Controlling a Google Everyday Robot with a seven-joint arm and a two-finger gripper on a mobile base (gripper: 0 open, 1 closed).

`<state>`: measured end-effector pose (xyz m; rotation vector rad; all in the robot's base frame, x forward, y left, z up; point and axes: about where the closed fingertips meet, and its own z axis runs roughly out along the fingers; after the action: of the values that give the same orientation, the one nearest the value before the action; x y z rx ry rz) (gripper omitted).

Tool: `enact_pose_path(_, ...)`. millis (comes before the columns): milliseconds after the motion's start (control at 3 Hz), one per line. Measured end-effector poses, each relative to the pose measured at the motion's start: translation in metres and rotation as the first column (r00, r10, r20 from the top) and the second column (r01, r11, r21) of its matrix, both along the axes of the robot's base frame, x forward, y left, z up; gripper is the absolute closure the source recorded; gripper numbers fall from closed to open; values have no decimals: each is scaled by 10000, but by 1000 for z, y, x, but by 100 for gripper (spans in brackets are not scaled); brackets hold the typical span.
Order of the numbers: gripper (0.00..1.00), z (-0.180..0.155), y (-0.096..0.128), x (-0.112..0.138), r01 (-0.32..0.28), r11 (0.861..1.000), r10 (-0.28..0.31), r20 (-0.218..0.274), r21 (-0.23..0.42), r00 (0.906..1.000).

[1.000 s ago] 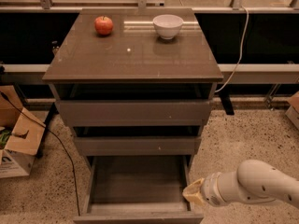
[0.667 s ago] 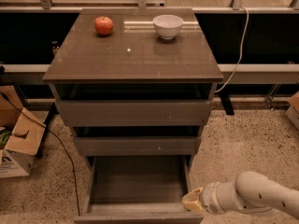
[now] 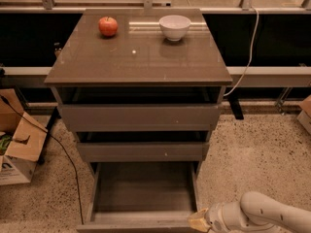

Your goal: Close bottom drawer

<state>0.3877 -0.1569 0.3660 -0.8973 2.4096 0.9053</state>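
Observation:
The bottom drawer (image 3: 143,188) of the grey-brown cabinet stands pulled far out toward me, its flat grey floor bare and its front edge at the bottom of the view. My gripper (image 3: 199,221) on the white arm (image 3: 262,215) reaches in from the lower right. Its yellowish tip sits at the drawer's front right corner, touching or nearly touching it.
The middle drawer (image 3: 141,151) and top drawer (image 3: 138,117) stand slightly out. A red apple (image 3: 108,26) and a white bowl (image 3: 175,27) rest on the cabinet top (image 3: 138,57). A cardboard box (image 3: 17,147) and a black cable (image 3: 63,152) lie left. Speckled floor lies right.
My gripper has moved down and slightly left, from beside the drawer's right wall to its front right corner. The drawer has not visibly moved.

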Motion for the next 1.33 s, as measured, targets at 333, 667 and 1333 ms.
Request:
enact_pose_path(333,100,-12,-1,2,139,9989,-144,-117,-443,9998)
enact_pose_path(667,100,-35,-7,4,462,9963,-465,-28,-723,9989)
enact_pose_path(1333,100,-93,-5,1,746,9959,-771,-472,-510,9959)
